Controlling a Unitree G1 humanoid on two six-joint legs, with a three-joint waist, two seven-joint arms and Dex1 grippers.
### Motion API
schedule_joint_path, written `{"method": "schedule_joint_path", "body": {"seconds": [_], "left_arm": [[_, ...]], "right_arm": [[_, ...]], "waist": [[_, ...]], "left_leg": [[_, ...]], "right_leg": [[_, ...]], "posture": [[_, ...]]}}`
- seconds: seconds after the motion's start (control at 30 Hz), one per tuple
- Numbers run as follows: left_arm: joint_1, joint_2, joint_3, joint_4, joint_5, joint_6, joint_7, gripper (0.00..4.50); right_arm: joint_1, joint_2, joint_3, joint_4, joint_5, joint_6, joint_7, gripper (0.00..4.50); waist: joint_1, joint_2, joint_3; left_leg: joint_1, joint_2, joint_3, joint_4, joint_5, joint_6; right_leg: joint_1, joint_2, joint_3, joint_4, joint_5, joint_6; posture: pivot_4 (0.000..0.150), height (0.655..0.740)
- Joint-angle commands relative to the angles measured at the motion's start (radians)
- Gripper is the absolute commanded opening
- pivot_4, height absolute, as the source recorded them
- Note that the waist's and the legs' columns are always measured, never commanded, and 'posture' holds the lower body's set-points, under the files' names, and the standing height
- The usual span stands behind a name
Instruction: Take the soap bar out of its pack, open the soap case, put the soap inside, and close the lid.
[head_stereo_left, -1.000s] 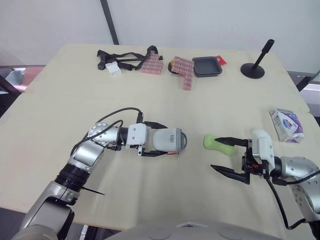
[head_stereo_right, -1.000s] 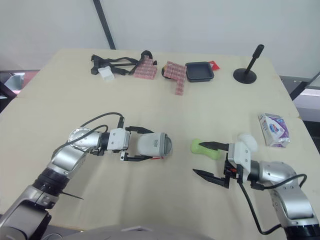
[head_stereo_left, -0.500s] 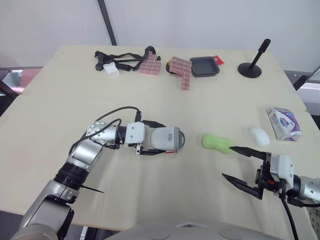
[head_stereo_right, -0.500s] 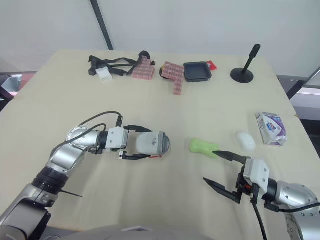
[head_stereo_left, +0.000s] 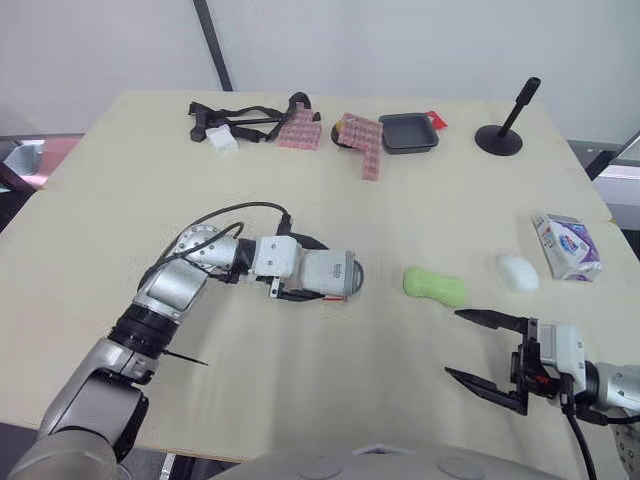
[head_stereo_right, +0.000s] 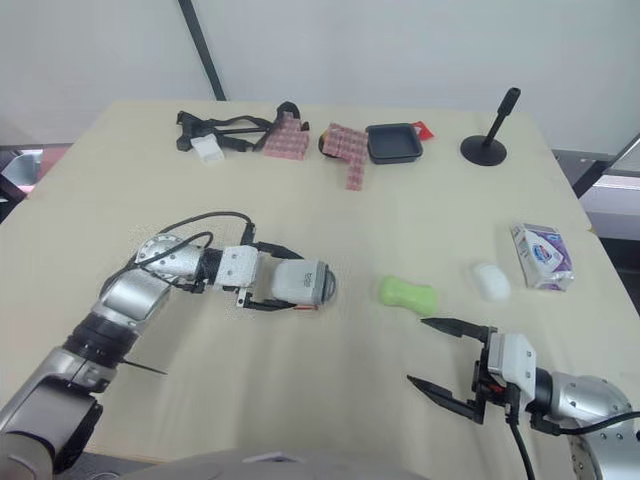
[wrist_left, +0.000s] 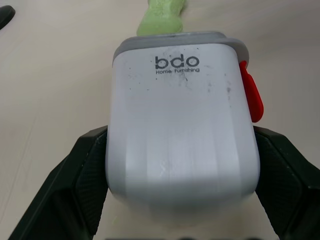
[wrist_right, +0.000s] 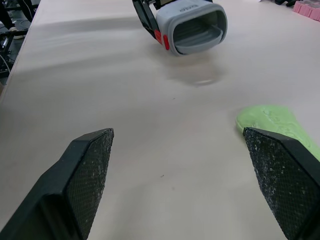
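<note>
Soap case (wrist_left: 180, 125), white with grey end, clamped on its side by left gripper (head_stereo_left: 318, 274); grey end turned toward green piece (head_stereo_left: 433, 285) lying near on table (head_stereo_left: 400, 200). White soap bar (head_stereo_left: 517, 272) seen unwrapped, just beside soap pack (head_stereo_left: 570, 247), well apart from case. Right gripper (head_stereo_left: 457, 344) spread wide, nothing held.
</note>
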Motion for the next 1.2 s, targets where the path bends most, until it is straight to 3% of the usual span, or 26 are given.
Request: {"method": "schedule_joint_path", "body": {"seconds": [0.03,0.53,1.2], "left_arm": [[-0.036,-0.004,-0.014,-0.041,0.040,0.056,0.013,3.47],[-0.140,-0.071,-0.090,-0.075,0.124,0.232,0.022,3.47],[-0.233,-0.094,-0.161,-0.057,0.191,0.261,-0.024,3.47]], "right_arm": [[-0.004,-0.014,-0.009,-0.001,0.021,0.001,0.007,4.46],[-0.005,-0.022,-0.004,-0.006,0.025,0.025,0.008,4.46],[0.000,-0.013,0.007,0.010,0.030,0.023,0.023,4.46]], "waist": [[0.000,0.000,0.000],[0.003,0.000,0.000],[0.007,0.000,0.000]], "left_leg": [[0.000,0.000,0.000,0.000,0.000,0.000],[-0.005,-0.001,0.000,0.000,0.000,0.001],[-0.006,-0.001,0.000,0.000,0.000,0.002]], "right_leg": [[0.000,0.000,0.000,0.000,0.000,0.000],[0.000,0.000,0.000,0.000,0.000,0.000],[0.000,-0.001,0.000,-0.001,0.000,0.000]], "posture": [[0.150,0.7400],[0.150,0.7400],[0.150,0.7400]]}}
